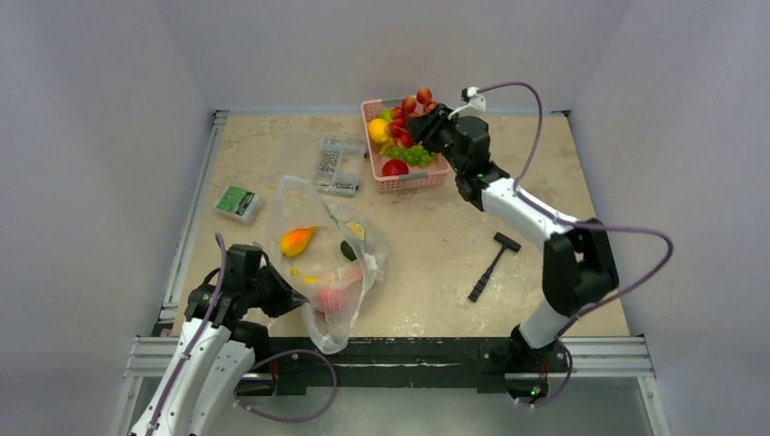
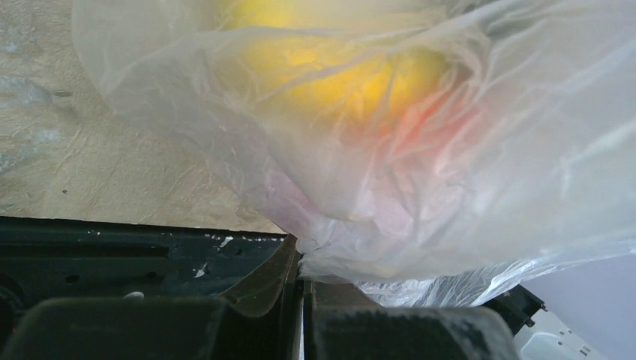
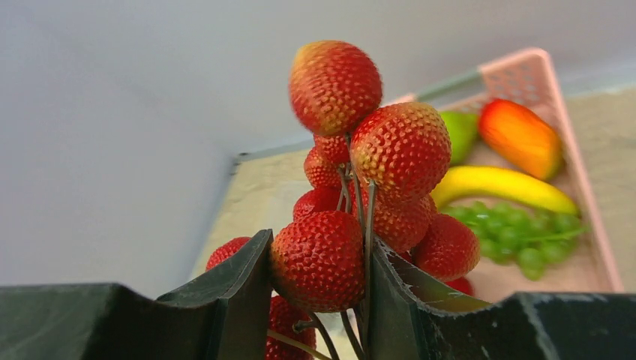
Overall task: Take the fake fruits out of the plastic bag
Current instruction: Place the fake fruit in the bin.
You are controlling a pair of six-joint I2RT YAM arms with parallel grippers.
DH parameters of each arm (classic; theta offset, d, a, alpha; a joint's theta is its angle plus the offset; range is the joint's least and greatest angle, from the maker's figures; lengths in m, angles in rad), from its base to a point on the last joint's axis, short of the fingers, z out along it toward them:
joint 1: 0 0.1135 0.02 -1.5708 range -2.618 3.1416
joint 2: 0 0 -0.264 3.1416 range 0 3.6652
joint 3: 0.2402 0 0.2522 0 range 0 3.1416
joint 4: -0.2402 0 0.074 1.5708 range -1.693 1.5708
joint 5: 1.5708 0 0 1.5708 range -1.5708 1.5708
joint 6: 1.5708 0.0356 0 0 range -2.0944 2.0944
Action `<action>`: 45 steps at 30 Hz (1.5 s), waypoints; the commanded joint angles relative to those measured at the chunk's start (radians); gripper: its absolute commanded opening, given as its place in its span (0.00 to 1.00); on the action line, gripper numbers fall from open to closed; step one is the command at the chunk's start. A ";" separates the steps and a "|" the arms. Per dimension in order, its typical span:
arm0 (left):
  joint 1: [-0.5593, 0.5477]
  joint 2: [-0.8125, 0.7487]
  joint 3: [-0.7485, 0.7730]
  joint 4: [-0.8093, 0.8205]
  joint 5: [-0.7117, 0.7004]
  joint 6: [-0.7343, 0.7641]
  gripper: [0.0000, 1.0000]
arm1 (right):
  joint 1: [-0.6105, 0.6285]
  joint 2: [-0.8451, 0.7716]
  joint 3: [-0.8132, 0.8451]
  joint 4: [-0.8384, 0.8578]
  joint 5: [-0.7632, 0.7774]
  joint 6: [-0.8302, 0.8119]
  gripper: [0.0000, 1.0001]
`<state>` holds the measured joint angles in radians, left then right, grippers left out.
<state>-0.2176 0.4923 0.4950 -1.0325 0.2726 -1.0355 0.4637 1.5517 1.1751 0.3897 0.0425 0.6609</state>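
**Item 1: red cluster (image 3: pixel 360 187).** A bunch of bumpy red fake fruits on thin stems.
- Place: in the air over the far half of the pink basket (image 1: pixel 372 109), which sits at the middle of the table's (image 1: pixel 436 236) far edge.
- Hold: the right gripper (image 3: pixel 319 259) is clenched on one lower fruit of the bunch. The others stand above the fingers and a few hang below.

**Item 2: plastic bag (image 1: pixel 318 272).**
- Place: at the near edge, left of middle, with its lower end drooping over that edge.
- Hold: the left gripper (image 2: pixel 301 259) has its jaws pressed together on a small fold of film at the bag's near-left side.
- Contents seen through the film: an orange-yellow fruit (image 1: pixel 298 241), a dark green one (image 1: pixel 349 250) and a red one (image 1: pixel 332 300). All lie beyond the pinch, and none sits between the jaws.

**Hazards, as I judge them**
- The right grip bears on a single round, bumpy fruit. A swing of the loose upper fruits could twist it free early.
- The cluster hangs toward the basket's far rim. The basket already holds a banana (image 3: pixel 499 187) and a grape bunch (image 3: pixel 517 236), so a careless drop could roll off that pile and over the rim.
- The left pinch takes in very little film. If it slips, the overhanging bag could slide off the near edge with its fruits.
- A pull toward the near-left corner could send the fruits rolling into the drooping end, which would be harder to reach.
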 commanded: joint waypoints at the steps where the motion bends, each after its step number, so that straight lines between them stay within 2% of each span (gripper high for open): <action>1: -0.003 0.055 0.059 0.046 0.006 0.054 0.00 | -0.050 0.184 0.128 0.045 0.109 0.054 0.00; 4: -0.003 0.078 0.056 0.047 0.010 0.090 0.00 | -0.069 0.296 0.196 0.136 0.097 0.015 0.00; 9: -0.003 0.062 0.026 0.059 0.063 0.115 0.00 | -0.069 0.431 0.289 0.179 0.143 -0.048 0.00; 13: -0.003 0.056 0.035 0.068 0.029 0.112 0.00 | -0.070 0.503 0.378 0.136 0.180 -0.079 0.00; 16: -0.003 0.100 0.071 0.059 0.017 0.104 0.00 | -0.072 0.562 0.492 0.029 0.182 -0.094 0.02; 20: -0.003 0.184 0.161 0.029 0.041 0.115 0.00 | -0.072 0.614 0.608 -0.095 0.182 -0.113 0.28; 25: -0.003 0.264 0.252 -0.026 0.023 0.170 0.00 | -0.072 0.625 0.628 -0.178 0.191 -0.122 0.49; 28: -0.003 0.272 0.261 -0.035 0.004 0.184 0.00 | -0.072 0.632 0.670 -0.272 0.195 -0.140 0.56; 30: -0.003 0.264 0.252 -0.032 0.003 0.188 0.00 | -0.070 0.619 0.675 -0.312 0.189 -0.157 0.60; 32: -0.003 0.261 0.249 -0.023 0.007 0.208 0.00 | -0.069 0.578 0.602 -0.272 0.174 -0.178 0.67; 34: -0.003 0.268 0.258 -0.027 -0.001 0.233 0.00 | -0.071 0.539 0.577 -0.296 0.171 -0.192 0.70; 39: -0.003 0.295 0.283 -0.047 -0.003 0.288 0.00 | -0.063 0.433 0.560 -0.507 0.169 -0.216 0.72; 45: -0.003 0.274 0.276 -0.028 0.003 0.352 0.00 | 0.027 0.211 0.351 -0.624 0.139 -0.275 0.74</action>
<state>-0.2176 0.7837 0.7338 -1.0771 0.2798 -0.7597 0.4145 1.9327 1.6245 -0.1425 0.1963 0.4480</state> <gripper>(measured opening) 0.004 0.730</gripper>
